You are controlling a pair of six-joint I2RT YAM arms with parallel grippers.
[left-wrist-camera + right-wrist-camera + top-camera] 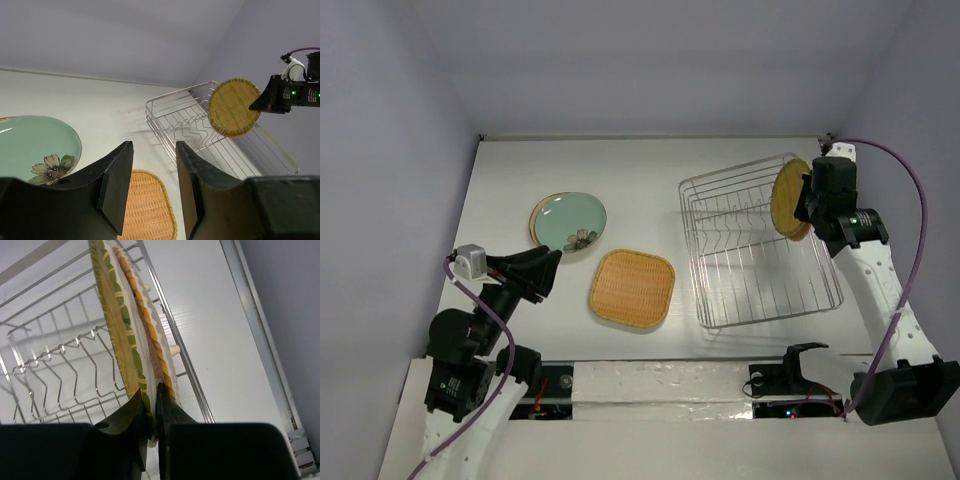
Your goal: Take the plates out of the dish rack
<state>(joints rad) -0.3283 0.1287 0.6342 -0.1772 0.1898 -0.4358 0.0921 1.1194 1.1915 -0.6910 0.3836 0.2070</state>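
My right gripper (pixel 806 205) is shut on the rim of the orange-yellow woven round plate (pixel 789 198) and holds it on edge above the far right end of the silver wire dish rack (pixel 760 290). In the right wrist view the plate (pixel 120 315) stands pinched between my fingers (pixel 172 410), over the rack's tines (pixel 65 375). The pale green plate (pixel 570 220), with a flower print, lies on another plate's rim at the left. The orange woven rounded-square plate (pixel 632 288) lies flat at centre. My left gripper (pixel 154 150) is open and empty, raised near the table's left front.
The rack (pixel 200 130) shows one other plate in it. A pale purple-grey wall borders the table at the back and sides. The right arm's purple cable (pixel 910 190) loops beside the rack. The table's front rail (pixel 660 385) runs between the arm bases.
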